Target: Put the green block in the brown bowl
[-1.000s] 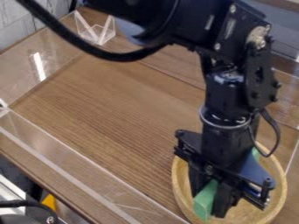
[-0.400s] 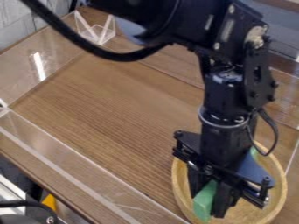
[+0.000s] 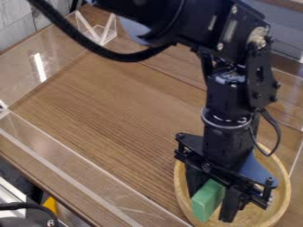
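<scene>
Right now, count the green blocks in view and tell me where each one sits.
1. The green block lies inside the brown bowl, at the bottom right of the wooden table, directly under the gripper. The arm covers much of the bowl, so another could be hidden.

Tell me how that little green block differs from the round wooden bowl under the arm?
The slim matte green block is a straight-edged bar; the light-brown wooden bowl is round with a thick rim. The block is plain green, the bowl shows pale wood. The block is far smaller and sits inside the bowl, mostly visible, while the arm hides much of the bowl. Both lie beneath the black gripper.
</scene>
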Robot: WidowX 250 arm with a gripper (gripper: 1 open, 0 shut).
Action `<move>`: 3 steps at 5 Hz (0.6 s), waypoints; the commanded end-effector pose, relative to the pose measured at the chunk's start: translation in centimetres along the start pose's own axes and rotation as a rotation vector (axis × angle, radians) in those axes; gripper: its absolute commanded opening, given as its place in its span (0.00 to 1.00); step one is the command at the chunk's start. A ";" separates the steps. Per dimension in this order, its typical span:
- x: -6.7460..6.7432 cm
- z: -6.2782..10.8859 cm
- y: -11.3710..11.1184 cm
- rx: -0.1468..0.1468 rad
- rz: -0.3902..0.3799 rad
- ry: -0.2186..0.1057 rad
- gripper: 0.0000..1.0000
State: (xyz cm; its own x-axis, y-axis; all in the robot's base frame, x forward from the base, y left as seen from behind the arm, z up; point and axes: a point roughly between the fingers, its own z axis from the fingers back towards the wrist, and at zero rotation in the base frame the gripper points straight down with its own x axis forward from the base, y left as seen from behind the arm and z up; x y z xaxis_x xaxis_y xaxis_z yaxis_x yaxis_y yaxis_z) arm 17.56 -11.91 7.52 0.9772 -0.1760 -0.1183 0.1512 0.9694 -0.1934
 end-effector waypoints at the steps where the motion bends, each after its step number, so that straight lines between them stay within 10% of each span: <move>1: 0.8 1.0 -0.2 -0.017 0.011 -0.036 1.00; 3: 1.3 1.0 0.5 -0.012 0.047 -0.045 1.00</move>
State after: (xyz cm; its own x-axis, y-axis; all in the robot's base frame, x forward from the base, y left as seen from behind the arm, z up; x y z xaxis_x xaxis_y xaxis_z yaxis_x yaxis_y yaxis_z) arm 17.98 -11.25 7.37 0.9835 -0.1257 -0.1298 0.0996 0.9766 -0.1907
